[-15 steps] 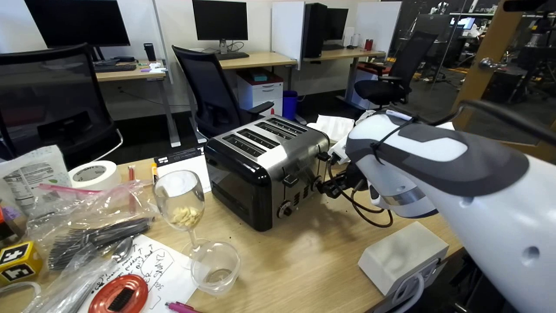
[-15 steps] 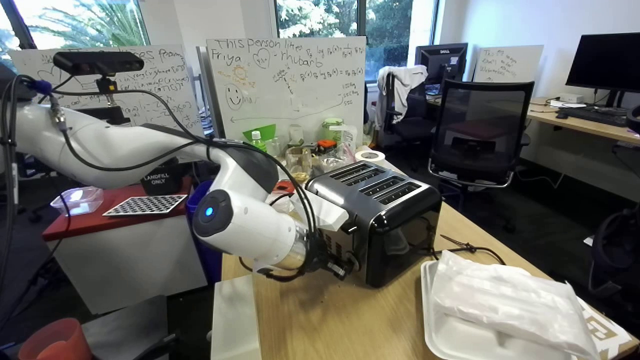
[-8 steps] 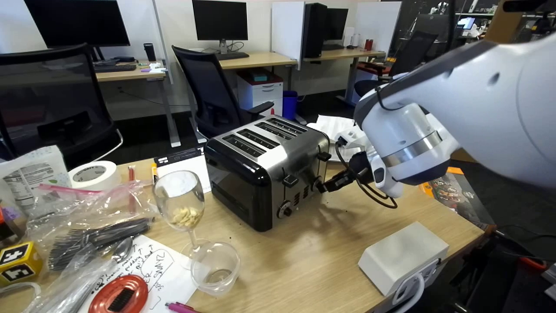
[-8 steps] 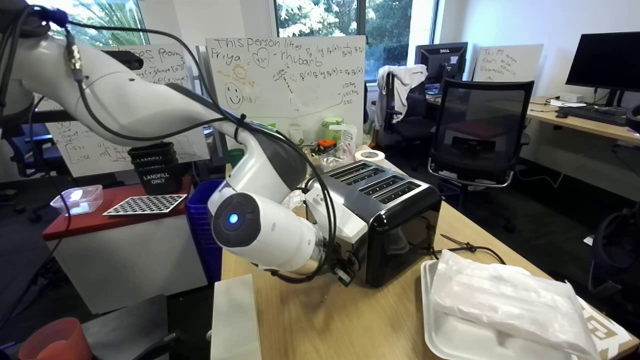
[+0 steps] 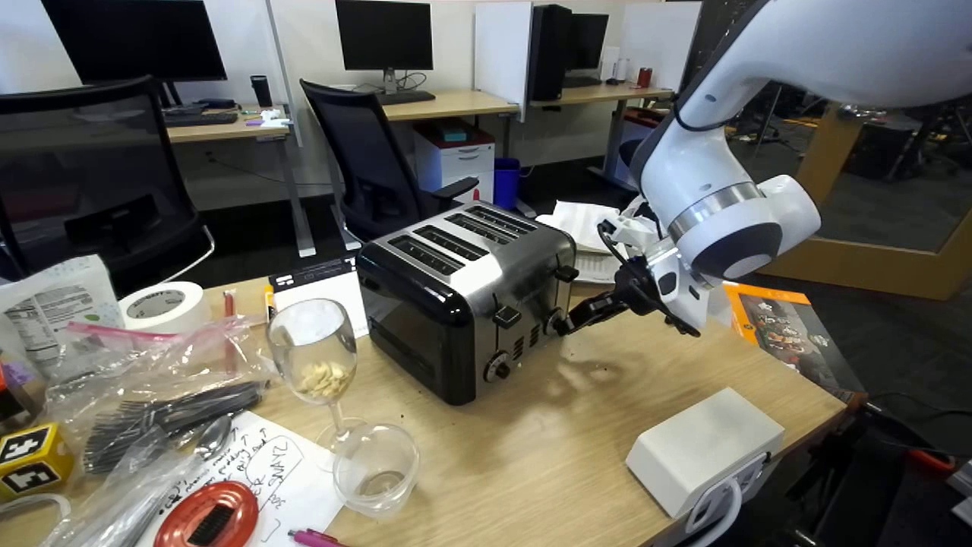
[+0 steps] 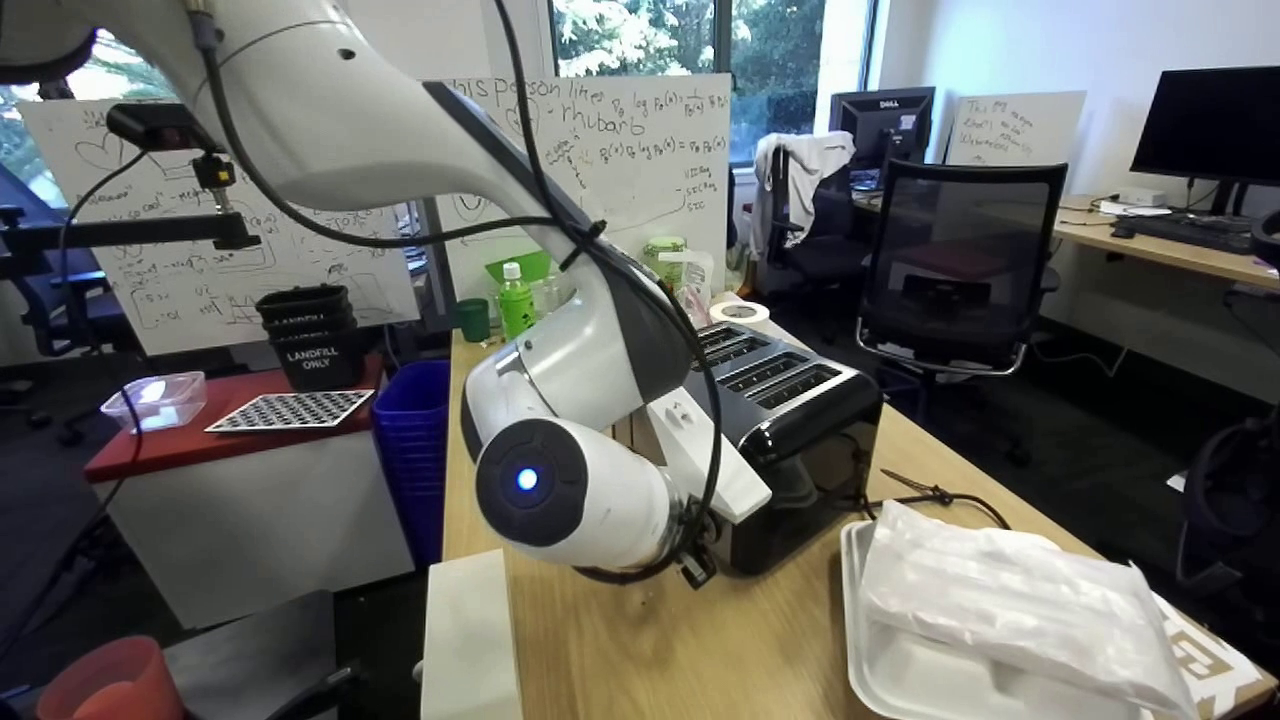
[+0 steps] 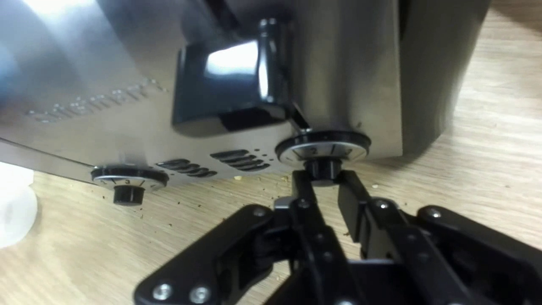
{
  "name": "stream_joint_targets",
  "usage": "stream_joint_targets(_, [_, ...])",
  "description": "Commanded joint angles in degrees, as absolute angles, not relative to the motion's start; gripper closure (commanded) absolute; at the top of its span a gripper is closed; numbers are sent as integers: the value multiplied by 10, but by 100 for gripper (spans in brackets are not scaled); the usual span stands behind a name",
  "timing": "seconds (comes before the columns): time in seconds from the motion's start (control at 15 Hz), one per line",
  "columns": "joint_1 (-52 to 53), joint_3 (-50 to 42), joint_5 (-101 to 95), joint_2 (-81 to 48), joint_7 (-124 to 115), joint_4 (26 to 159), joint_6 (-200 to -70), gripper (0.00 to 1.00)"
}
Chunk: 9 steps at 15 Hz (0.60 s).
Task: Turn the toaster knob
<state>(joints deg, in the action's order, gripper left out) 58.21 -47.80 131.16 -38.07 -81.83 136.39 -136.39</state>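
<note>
Mid-frame in an exterior view, the toaster (image 5: 465, 304) is glossy black and silver — its knob (image 7: 324, 167), just right of centre in the wrist view, black like the gripper (image 7: 324, 179). A yellow cube (image 5: 36, 460), lower left in an exterior view, bears black-and-white markings.

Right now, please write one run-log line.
fingers: closed on right knob, wrist view | left knob: free | toaster: upright on table

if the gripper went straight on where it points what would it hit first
The gripper, closed on the black knob, would probably meet the dial plate behind it first, though depth is unclear.
</note>
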Motion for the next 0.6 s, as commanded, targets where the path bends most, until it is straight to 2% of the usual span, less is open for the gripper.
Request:
stream_joint_targets(0.0, [433,-347,1279,-308,-793,1348,-1395,95])
stream_joint_targets(0.4, [192,-125,1251,-273,-776,1338,-1435,95])
stream_joint_targets(0.53, [140,-80,1245,-274,-782,1339,-1435,95])
